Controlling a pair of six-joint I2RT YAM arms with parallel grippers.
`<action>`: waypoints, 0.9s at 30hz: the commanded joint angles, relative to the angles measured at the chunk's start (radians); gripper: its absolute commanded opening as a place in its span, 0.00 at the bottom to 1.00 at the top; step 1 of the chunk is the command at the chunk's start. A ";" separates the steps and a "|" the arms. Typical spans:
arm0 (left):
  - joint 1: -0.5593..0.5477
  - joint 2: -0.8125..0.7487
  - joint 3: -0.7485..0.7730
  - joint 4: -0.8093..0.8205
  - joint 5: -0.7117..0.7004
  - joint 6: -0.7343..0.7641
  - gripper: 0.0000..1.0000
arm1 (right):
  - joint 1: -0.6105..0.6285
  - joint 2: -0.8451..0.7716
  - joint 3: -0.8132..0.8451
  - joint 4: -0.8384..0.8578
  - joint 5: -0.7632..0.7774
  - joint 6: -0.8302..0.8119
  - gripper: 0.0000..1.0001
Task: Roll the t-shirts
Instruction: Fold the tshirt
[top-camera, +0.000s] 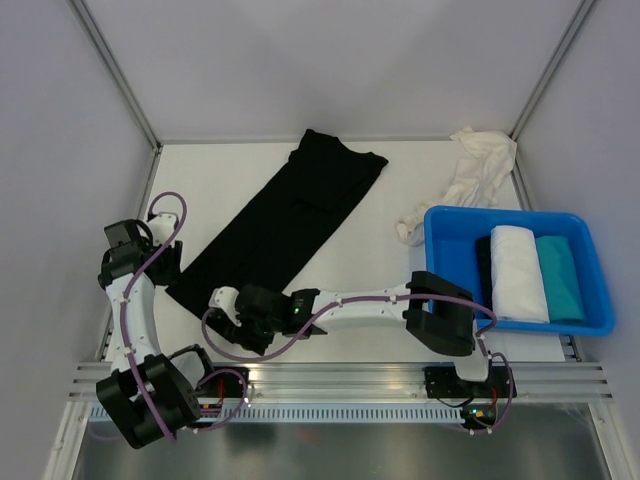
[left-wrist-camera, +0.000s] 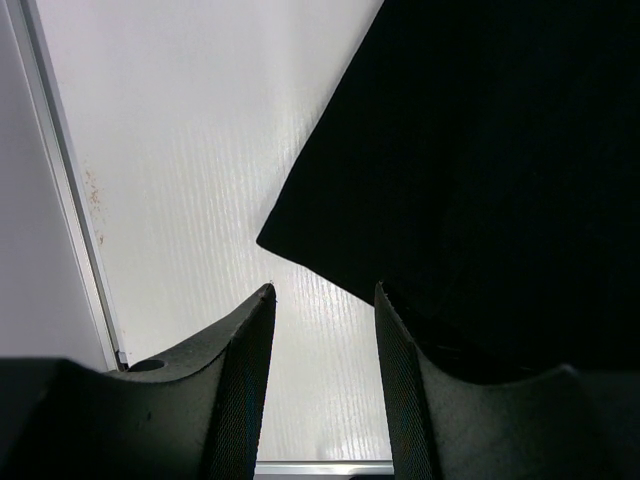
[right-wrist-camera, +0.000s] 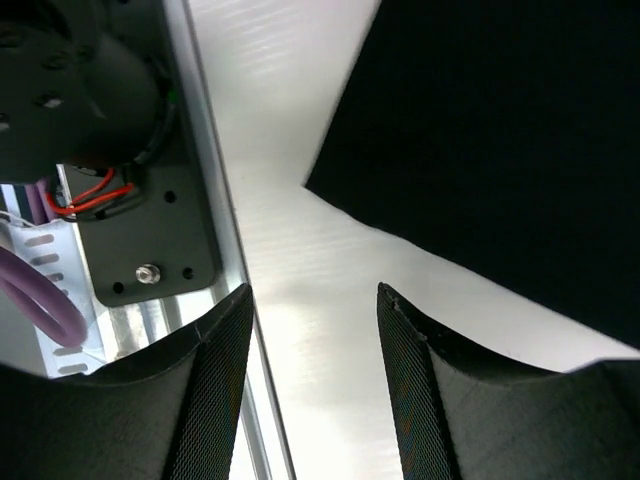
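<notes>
Wrist views, left jaws and right jaws parted, empty, near black t-shirt (left-wrist-camera: 480, 150) corner

The black t-shirt (top-camera: 280, 225) is plain on a white desk (top-camera: 400, 190), and the crumpled cream-white t-shirt (top-camera: 478, 172) is plain too. The plastic tub (top-camera: 500, 212) is bright blue and holds a white t-shirt (top-camera: 520, 272) and a teal t-shirt (top-camera: 560, 278). The arms (top-camera: 370, 303) are white with black joints and purple cables (top-camera: 160, 240).

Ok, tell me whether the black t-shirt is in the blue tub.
No, the black t-shirt lies spread flat on the white table, apart from the blue tub.
</notes>
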 joint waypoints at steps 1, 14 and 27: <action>0.005 -0.013 -0.003 -0.026 -0.006 0.019 0.50 | 0.051 0.061 0.095 0.008 0.036 -0.064 0.59; 0.005 0.036 0.000 -0.024 0.026 0.012 0.51 | 0.088 0.250 0.300 -0.043 0.165 -0.119 0.60; 0.005 0.042 -0.005 -0.021 0.035 0.016 0.51 | 0.079 0.279 0.317 -0.094 0.250 -0.132 0.58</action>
